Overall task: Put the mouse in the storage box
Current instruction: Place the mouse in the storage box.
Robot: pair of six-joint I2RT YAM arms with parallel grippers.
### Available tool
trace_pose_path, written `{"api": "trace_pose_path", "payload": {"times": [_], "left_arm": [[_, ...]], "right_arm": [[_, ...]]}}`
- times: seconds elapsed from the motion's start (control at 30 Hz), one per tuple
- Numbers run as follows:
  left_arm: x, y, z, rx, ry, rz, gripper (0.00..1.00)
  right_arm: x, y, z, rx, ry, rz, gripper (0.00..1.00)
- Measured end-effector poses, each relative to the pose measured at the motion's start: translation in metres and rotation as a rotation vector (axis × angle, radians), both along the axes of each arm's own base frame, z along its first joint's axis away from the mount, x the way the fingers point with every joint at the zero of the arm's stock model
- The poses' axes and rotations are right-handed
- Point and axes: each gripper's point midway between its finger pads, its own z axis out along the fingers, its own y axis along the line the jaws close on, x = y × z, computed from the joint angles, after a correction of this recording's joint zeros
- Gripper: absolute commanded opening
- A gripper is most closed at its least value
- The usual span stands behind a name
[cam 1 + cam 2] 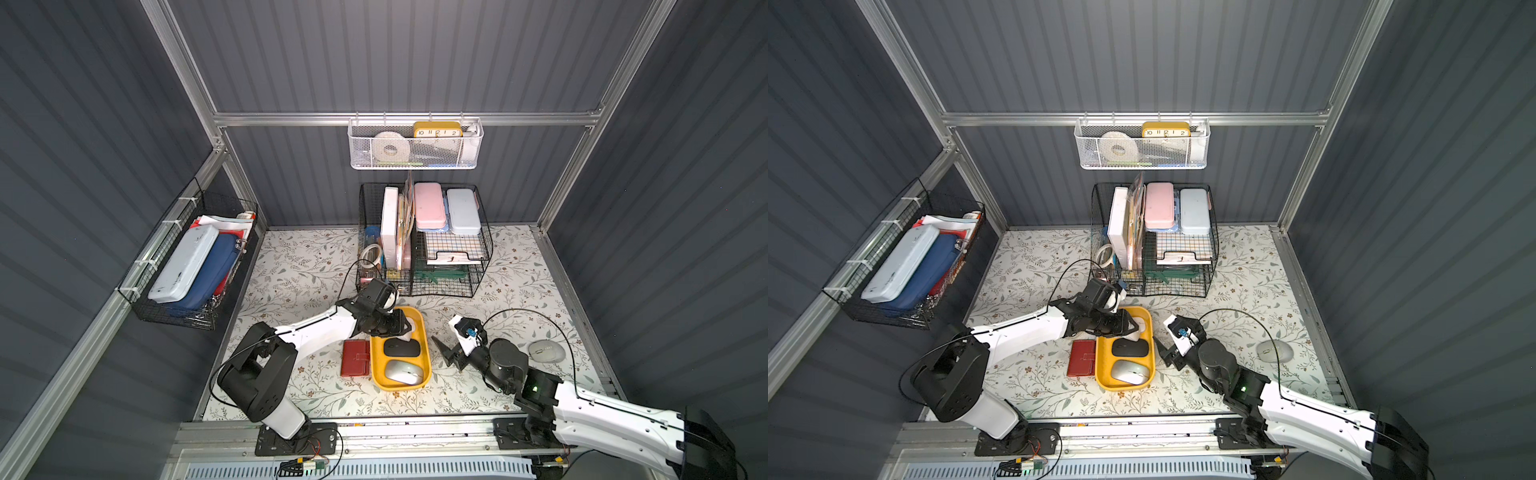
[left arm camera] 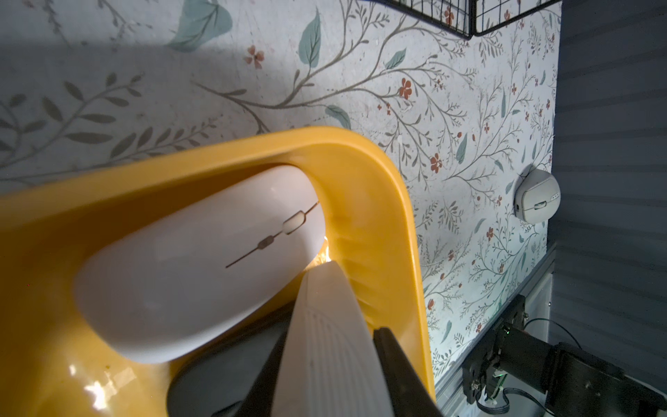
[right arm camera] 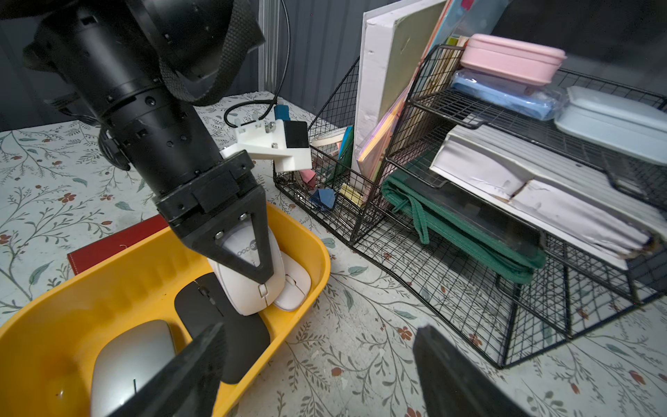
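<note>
The yellow storage box (image 1: 427, 353) (image 1: 1100, 368) lies mid-table. In it are a black mouse (image 1: 401, 347), a silver mouse (image 1: 403, 372) and, at the far end, a white mouse (image 2: 187, 274) (image 3: 295, 293) lying flat. My left gripper (image 1: 405, 325) (image 3: 249, 260) hangs over that far end, shut on another white mouse (image 3: 252, 289) (image 2: 325, 343). That mouse is held on edge, nose down, with its tip at the black mouse. A pale grey mouse (image 1: 546, 351) (image 2: 537, 196) sits loose on the table at the right. My right gripper (image 1: 451, 355) (image 3: 317, 339) is open and empty beside the box's right wall.
A red wallet (image 1: 356, 358) lies against the box's left side. A black wire organiser (image 1: 424, 241) full of cases and papers stands just behind the box. A black wire basket (image 1: 191, 266) hangs on the left wall and a white mesh basket (image 1: 415, 145) on the back rail.
</note>
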Motion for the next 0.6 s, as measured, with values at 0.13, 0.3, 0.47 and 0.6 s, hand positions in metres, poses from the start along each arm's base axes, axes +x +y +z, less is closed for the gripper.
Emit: {"api": "trace_pose_path", "payload": {"times": [0.13, 0.3, 0.47, 0.6], "left_arm": [[0.008, -0.004, -0.004, 0.002, 0.008, 0.01, 0.17], [0.016, -0.008, -0.008, 0.0, 0.009, 0.017, 0.25], [0.016, -0.009, -0.01, -0.002, 0.017, 0.022, 0.69], [0.016, -0.007, -0.012, 0.007, 0.026, 0.033, 0.81]], "right_arm": [[0.0, 0.0, 0.0, 0.0, 0.0, -0.002, 0.87], [0.001, -0.001, 0.0, 0.0, -0.001, -0.005, 0.87], [0.001, -0.001, 0.0, 0.0, -0.001, -0.008, 0.87], [0.001, -0.001, 0.0, 0.002, 0.0, -0.01, 0.87]]}}
